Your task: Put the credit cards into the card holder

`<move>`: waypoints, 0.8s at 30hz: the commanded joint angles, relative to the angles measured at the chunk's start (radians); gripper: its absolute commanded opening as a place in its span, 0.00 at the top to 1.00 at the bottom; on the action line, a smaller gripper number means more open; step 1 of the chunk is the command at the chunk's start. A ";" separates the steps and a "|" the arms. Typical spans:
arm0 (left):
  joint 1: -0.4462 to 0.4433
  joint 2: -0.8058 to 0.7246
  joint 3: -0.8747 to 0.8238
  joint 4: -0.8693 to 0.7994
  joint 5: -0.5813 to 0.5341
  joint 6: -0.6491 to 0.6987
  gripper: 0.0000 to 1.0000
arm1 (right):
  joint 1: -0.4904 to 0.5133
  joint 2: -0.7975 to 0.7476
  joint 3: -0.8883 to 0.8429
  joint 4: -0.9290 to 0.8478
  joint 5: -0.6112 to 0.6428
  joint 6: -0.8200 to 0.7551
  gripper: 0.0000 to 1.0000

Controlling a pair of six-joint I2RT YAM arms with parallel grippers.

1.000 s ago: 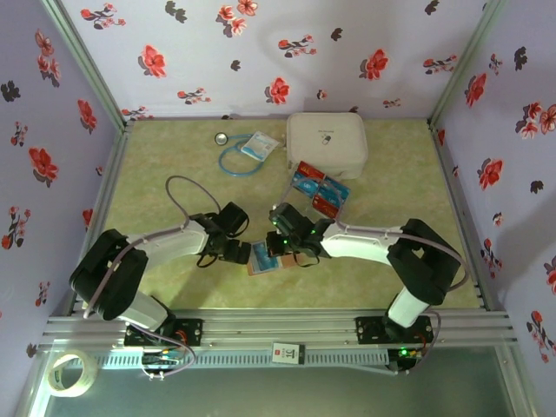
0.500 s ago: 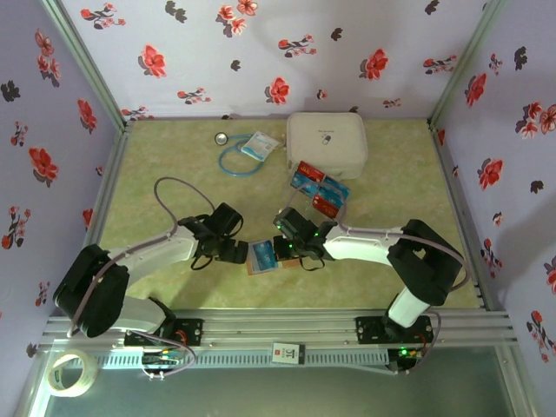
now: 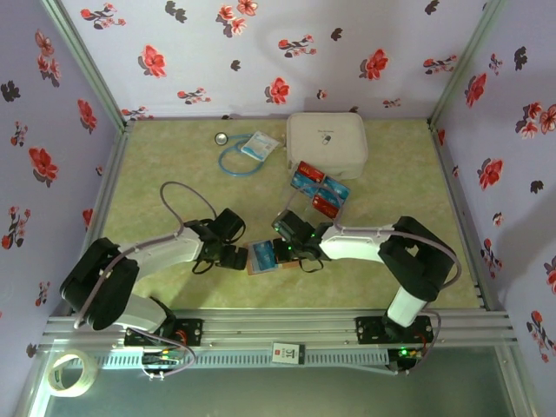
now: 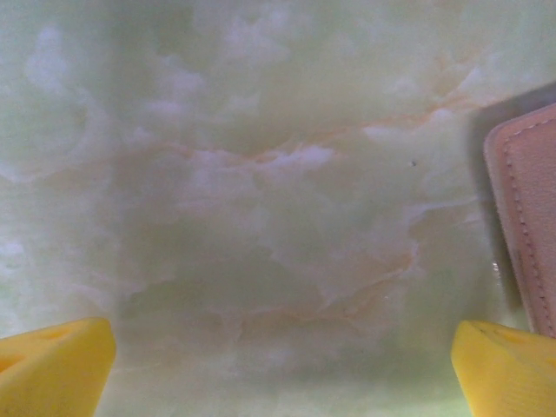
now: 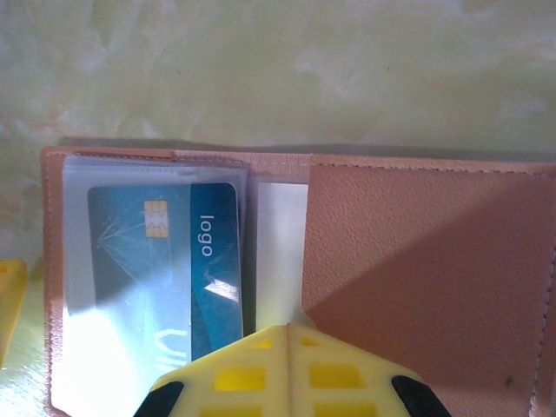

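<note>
The card holder (image 3: 263, 258) lies open on the table between my two grippers, pinkish-brown, with a blue credit card (image 5: 165, 269) inside its clear sleeve. Its leather flap (image 5: 426, 278) is folded over on the right. My right gripper (image 5: 289, 330) is shut, its tips pressed together over the seam between sleeve and flap; from above the right gripper (image 3: 282, 250) covers the holder's right half. My left gripper (image 4: 278, 373) is open over bare table, with the holder's stitched edge (image 4: 530, 217) just beside its right finger. More red and blue credit cards (image 3: 320, 189) lie loose farther back.
A white zip case (image 3: 326, 143) stands behind the loose cards. A blue looped cord (image 3: 236, 159), a small packet (image 3: 259, 146) and a round metal piece (image 3: 223, 138) lie at the back left. A tape roll (image 3: 69, 372) sits outside the near rail.
The left arm's elbow swung out and back a little while its gripper stayed left of the holder. The right gripper edged slightly nearer. The holder has not moved.
</note>
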 commanded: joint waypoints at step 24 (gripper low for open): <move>-0.012 0.084 0.013 0.048 0.008 -0.007 0.00 | 0.074 0.083 0.082 0.021 -0.031 0.023 1.00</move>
